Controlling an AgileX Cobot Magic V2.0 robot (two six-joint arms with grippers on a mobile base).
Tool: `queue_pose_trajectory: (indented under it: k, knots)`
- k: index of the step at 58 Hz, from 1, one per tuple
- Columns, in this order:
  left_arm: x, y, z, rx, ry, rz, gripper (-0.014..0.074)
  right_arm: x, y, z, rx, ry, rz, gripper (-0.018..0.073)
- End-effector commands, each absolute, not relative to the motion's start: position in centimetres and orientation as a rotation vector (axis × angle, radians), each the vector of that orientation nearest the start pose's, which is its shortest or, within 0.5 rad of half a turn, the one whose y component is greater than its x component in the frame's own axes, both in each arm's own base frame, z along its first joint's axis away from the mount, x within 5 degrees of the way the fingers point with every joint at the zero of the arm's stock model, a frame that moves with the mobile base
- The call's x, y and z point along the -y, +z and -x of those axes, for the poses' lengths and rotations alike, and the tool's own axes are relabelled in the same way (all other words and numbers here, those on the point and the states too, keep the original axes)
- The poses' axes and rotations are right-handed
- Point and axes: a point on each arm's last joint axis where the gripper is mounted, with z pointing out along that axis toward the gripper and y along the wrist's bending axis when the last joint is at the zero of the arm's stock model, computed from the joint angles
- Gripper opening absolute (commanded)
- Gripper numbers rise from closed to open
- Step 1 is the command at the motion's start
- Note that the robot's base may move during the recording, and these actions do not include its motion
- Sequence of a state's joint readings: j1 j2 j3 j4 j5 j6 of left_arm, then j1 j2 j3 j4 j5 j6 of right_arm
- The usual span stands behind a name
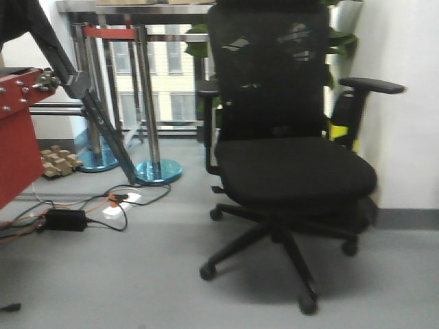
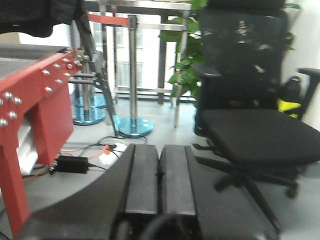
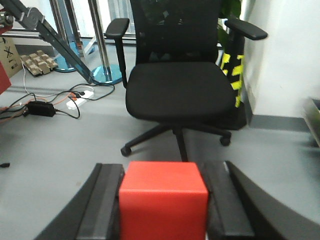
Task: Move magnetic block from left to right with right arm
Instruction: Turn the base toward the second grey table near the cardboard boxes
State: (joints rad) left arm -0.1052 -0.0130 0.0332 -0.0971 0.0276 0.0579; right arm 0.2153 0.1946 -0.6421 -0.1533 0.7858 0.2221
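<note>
The magnetic block [image 3: 163, 200] is a plain bright-red cube with smooth matte faces. The right gripper [image 3: 163, 170] holds it clamped between its black fingers, near the camera. The left gripper [image 2: 159, 150] has its jaws together.

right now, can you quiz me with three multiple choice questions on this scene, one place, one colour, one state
1. Where is the magnetic block? A) on a shelf B) held in the right claw C) inside a box
2. What colour is the office chair? A) white B) blue C) black
3. How is the left claw? A) shut and empty B) wide open C) shut on a cable

1 B: its fingers grip the cube.
2 C: seat and back are black.
3 A: its fingers meet, nothing between.
</note>
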Motion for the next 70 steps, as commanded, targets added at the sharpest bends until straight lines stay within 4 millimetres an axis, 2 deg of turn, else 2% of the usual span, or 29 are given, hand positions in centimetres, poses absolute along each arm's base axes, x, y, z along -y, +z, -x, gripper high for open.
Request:
queue_pose_trajectory:
  k: [1, 70]
  knots:
    - [0.54, 20.55, -5.57, -1.449, -0.123, -0.036, -0.0126, 0.45, 35.55, -2.54, -1.716, 0.131, 0.029, 0.0182]
    - [0.54, 20.55, -5.57, -1.449, -0.123, -0.036, -0.0126, 0.45, 35.54, -2.54, -1.717, 0.131, 0.029, 0.0182]
